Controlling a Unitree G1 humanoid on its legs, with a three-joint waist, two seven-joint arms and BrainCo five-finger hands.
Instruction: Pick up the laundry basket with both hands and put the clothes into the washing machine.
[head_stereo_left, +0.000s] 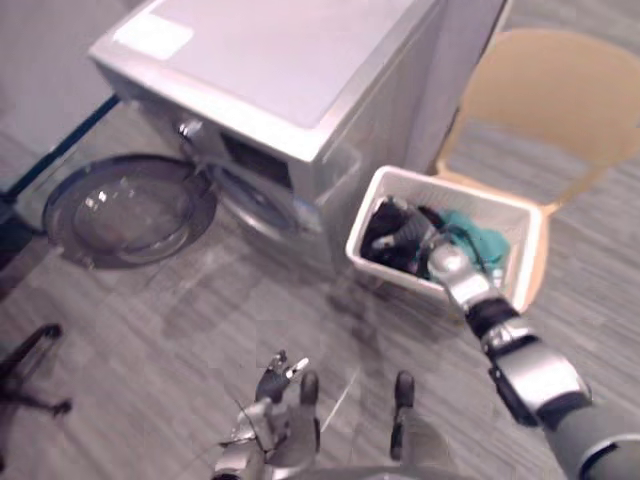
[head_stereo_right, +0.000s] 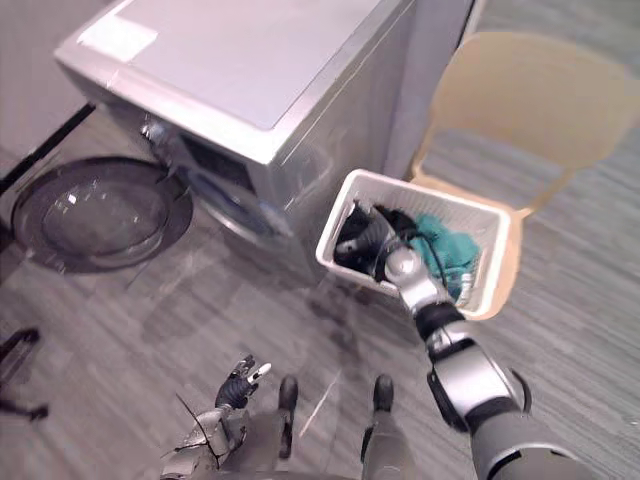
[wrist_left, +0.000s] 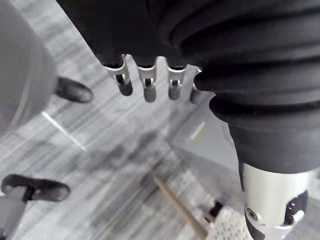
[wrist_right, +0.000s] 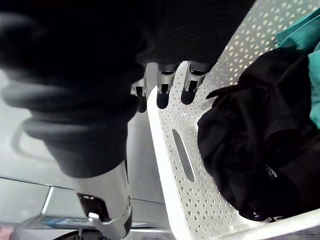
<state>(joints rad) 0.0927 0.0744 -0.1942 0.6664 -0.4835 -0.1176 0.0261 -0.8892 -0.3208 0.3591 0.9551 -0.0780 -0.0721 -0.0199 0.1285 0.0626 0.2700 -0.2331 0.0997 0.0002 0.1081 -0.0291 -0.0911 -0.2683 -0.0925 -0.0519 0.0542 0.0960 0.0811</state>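
Note:
A white perforated laundry basket (head_stereo_left: 455, 192) stands on a tan chair (head_stereo_left: 555, 90), right beside the silver washing machine (head_stereo_left: 280, 60). Dark clothes (wrist_right: 250, 150) and a teal cloth (head_stereo_left: 480, 240) lie in it. My right hand (head_stereo_left: 410, 240) reaches over the dark clothes at the basket's machine-side end, open, its fingertips (wrist_right: 165, 95) at that rim above a slot handle (wrist_right: 182, 162). My left hand (head_stereo_left: 275, 415) hangs low over the floor, far from the basket, with relaxed fingers (wrist_left: 147, 85). The machine's round door (head_stereo_left: 130, 210) is swung wide open, and the drum opening (head_stereo_left: 255, 195) faces the floor space.
The open door takes up floor at the left of the machine. A black stand's legs (head_stereo_left: 30, 370) lie at the far left. A blue strip (head_stereo_left: 60, 145) runs along the wall. Grey plank floor (head_stereo_left: 200, 320) spreads between me and the machine.

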